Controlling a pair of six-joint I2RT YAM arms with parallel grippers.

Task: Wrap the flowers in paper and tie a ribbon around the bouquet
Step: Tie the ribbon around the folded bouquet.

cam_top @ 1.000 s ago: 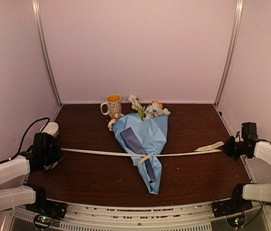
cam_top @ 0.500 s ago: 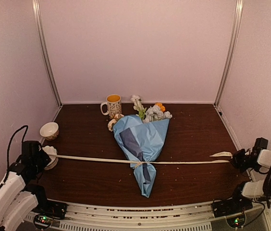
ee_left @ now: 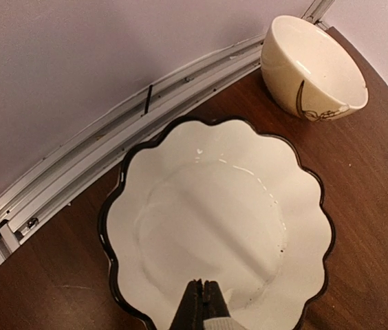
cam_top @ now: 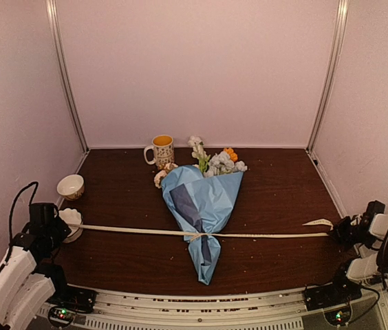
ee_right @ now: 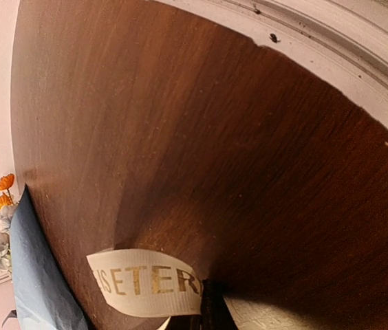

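I count one bouquet (cam_top: 204, 203), one ribbon (cam_top: 263, 235) cinched round it, one mug (cam_top: 162, 150), one scalloped bowl (cam_top: 73, 217) and one plain bowl (cam_top: 70, 186); left gripper (cam_top: 66, 225) and right gripper (cam_top: 340, 233) each clamp one ribbon end.

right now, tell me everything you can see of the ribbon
The ribbon is a flat cream fabric band with gold printed letters, stretched taut across the table and tied around the narrow lower part of the bouquet. The left gripper and right gripper each hold it, jaws shut; a short free end curls beyond the right grip.
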